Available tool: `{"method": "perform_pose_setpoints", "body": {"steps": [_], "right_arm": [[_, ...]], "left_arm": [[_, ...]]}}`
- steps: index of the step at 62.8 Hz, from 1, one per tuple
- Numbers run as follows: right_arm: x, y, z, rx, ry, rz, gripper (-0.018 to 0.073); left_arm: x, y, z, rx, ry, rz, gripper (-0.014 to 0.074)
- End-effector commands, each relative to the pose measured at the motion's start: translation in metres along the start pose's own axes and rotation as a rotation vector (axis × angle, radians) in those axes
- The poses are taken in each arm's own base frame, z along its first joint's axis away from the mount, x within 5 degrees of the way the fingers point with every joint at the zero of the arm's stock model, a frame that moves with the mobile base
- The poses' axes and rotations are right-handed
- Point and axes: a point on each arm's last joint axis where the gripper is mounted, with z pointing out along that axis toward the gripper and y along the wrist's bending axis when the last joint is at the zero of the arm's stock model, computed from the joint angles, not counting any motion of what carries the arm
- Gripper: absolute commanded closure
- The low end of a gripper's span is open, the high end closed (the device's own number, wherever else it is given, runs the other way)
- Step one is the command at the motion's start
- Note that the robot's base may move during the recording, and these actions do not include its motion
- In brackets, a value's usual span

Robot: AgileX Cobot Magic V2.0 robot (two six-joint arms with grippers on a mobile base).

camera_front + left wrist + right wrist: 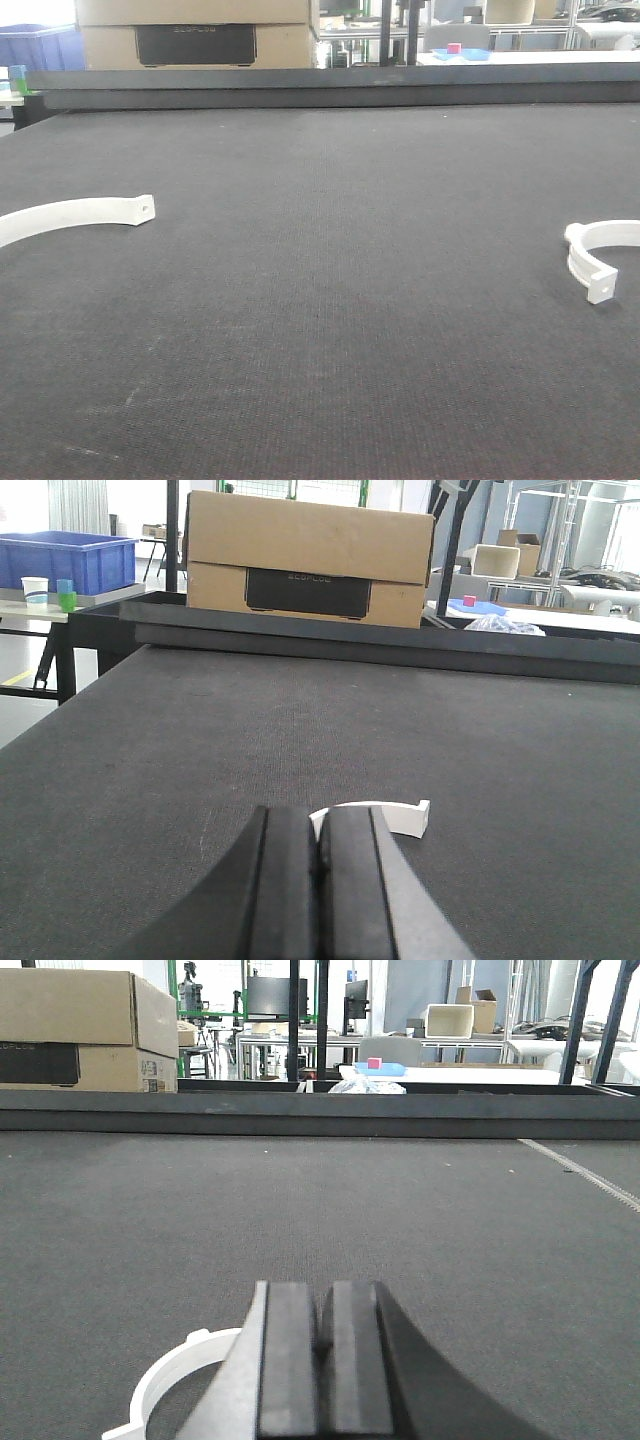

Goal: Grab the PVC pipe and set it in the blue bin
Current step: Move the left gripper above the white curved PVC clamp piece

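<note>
Jaws of the left gripper (320, 822) and right gripper (322, 1298) are closed pad to pad, holding nothing. The PVC pipe (598, 258) lies flat at the right side of the black mat (330, 300), partly hidden under the right gripper. The white arc strip (75, 215) lies at the mat's left side.

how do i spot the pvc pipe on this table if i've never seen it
On the dark grey table mat, go to the right edge of the front view. The PVC pipe lies there: a small white C-shaped half-ring with ridged rims and a tab end, unlike the longer, flatter arc strip with a hole at the left.
</note>
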Motion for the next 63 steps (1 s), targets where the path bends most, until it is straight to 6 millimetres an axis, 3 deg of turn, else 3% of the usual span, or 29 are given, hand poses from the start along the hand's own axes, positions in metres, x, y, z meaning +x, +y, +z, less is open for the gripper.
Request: {"method": "perform_pose_setpoints", "body": {"steps": [1,57,63], "right_arm": [[-0.001,0.000,0.000,0.003,-0.016,-0.003,0.0727],[-0.003,0.000,0.000,0.003,-0.039,-0.003,0.0727],[-0.015,0.000,-0.002,0.005,-0.165,0.002,0.0727]], "left_arm": [[-0.002,0.000,-0.001,0.005,-0.024,0.003,0.0708],[-0.006,0.000,-0.001,0.005,-0.060,0.003,0.0708],[-0.007,0.000,-0.001,0.006,-0.071,0.003,0.0708]]}}
